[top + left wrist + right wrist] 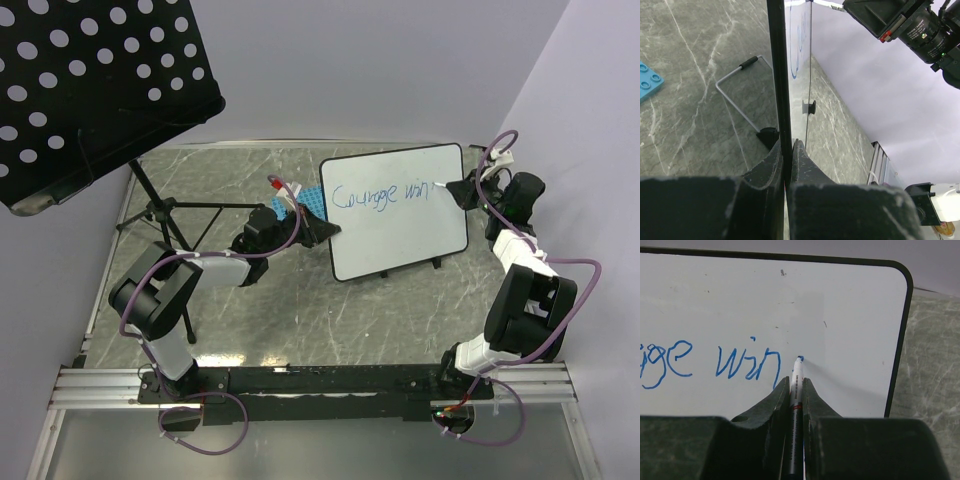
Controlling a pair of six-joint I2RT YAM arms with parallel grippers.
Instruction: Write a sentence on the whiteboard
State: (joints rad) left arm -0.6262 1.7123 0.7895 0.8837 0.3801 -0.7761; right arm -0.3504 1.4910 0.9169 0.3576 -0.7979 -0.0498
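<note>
"Grey marbled table, purple walls, and the whiteboard propped upright toward the far right corner. Who's holding what?"

"The left gripper has its fingers pressed together on the board's left edge, steadying it. The right gripper is pinching a marker, with the tip touching the board just past the 'n'."

"So the sentence reads 'Courage win' in blue?"

"Yes, along the upper part of the board. It's white below that, with a little room to the right."

"What would make the next letter come out well?"

"I'd say light, even pressure, so the board doesn't rock in the left grip. The 's' should be small, since the right edge is near. The line climbs slightly, so I'd start it level with the 'n'."

"And after that?"

"Lift the tip clear before travelling, or it drags a stray stroke. Any further word looks better placed underneath, starting well to the left. The pinch on the edge shouldn't loosen while the pen pushes."
</note>
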